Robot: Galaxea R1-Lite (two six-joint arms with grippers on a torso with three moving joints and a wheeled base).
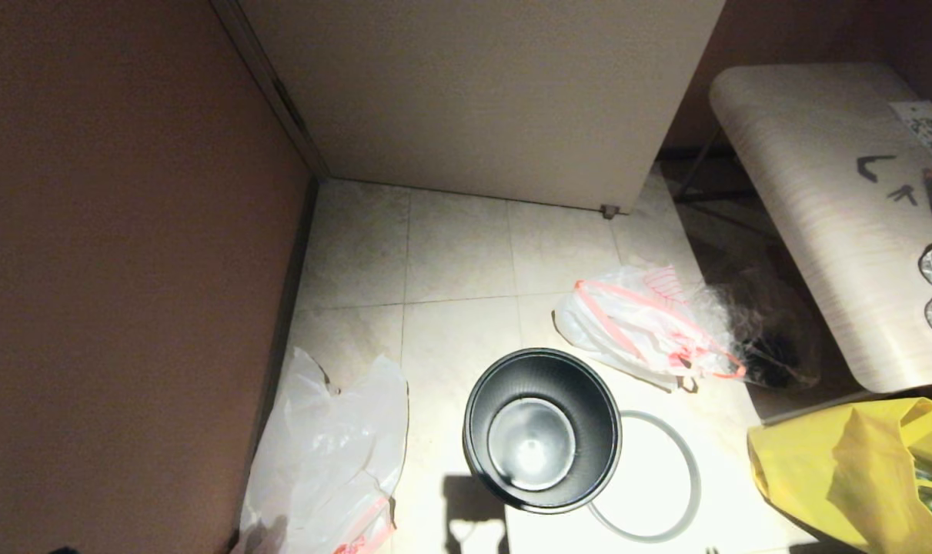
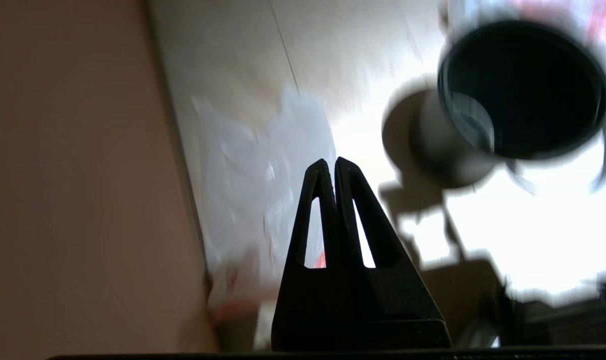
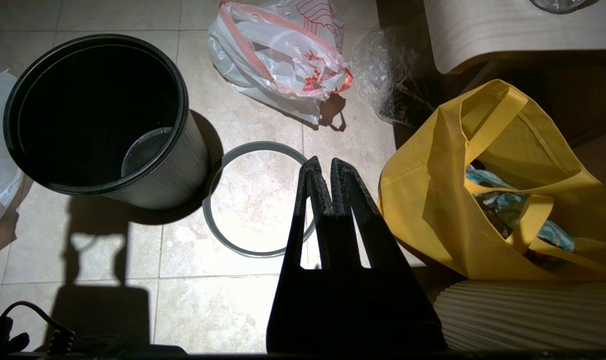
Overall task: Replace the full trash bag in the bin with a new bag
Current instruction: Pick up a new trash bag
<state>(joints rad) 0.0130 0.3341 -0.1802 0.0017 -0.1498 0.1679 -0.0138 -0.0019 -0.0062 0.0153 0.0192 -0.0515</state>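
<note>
The black bin point(image 1: 589, 400) stands upright and empty on the tiled floor, with no bag in it. Its grey hoop point(image 1: 693, 477) lies flat on the floor to its right, touching its base. The full trash bag point(image 1: 635, 323), white with red drawstring loops, lies behind the bin to the right. The new bag point(image 1: 335, 438) lies limp by the left wall. My left gripper point(image 2: 334, 162) hangs shut and empty above the new bag point(image 2: 252, 180), with the bin point(image 2: 528, 90) off to one side. My right gripper point(image 3: 325, 162) is shut and empty over the hoop's edge point(image 3: 256, 254).
A yellow bag point(image 1: 843, 469) with contents sits at the front right, close to my right gripper. A clear crinkly bag point(image 1: 758, 338) lies beside the full bag, under a pale table point(image 1: 820, 192). A brown wall point(image 1: 127, 269) bounds the left and a white panel point(image 1: 481, 92) the back.
</note>
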